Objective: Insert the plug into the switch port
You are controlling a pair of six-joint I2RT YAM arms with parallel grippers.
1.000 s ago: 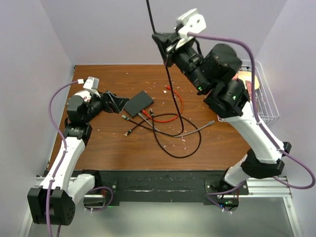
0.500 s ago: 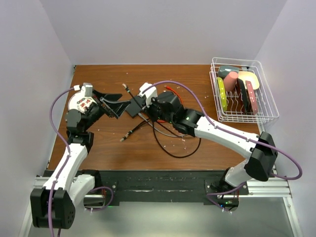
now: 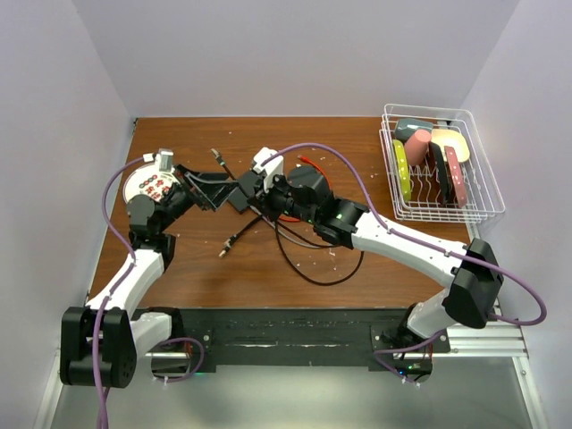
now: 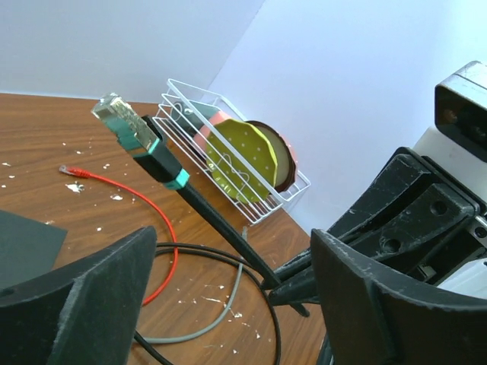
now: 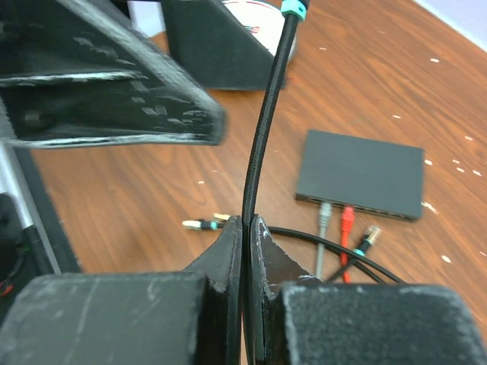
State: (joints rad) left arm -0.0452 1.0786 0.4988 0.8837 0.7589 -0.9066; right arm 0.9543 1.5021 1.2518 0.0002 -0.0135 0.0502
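My right gripper [image 5: 247, 222] is shut on a black braided cable [image 5: 262, 129] a little below its end. The plug [image 4: 119, 120], clear-tipped with a teal boot, stands up in the air above that grip and also shows in the top view [image 3: 215, 155]. My left gripper [image 4: 232, 304] is open, its two fingers [image 4: 84, 293] on either side of the cable without touching it. The switch [image 5: 364, 173] lies flat on the table beyond; its port row [image 5: 358, 209] holds a grey and a red plug, and a gold-tipped plug lies loose in front. From above, the right gripper [image 3: 241, 190] covers most of the switch.
A white wire basket [image 3: 478, 192] of coloured dishes stands at the back right. Red cable [image 3: 322, 189], a black cable loop [image 3: 344, 273] and a loose plug [image 3: 230, 241] lie mid-table. A white round disc [image 3: 143, 186] sits under the left arm. White crumbs dot the wood.
The right arm came down from high near the camera to well above the switch, cable still gripped. The left gripper reached right until its fingers flank the cable, and its jaws narrowed slightly.
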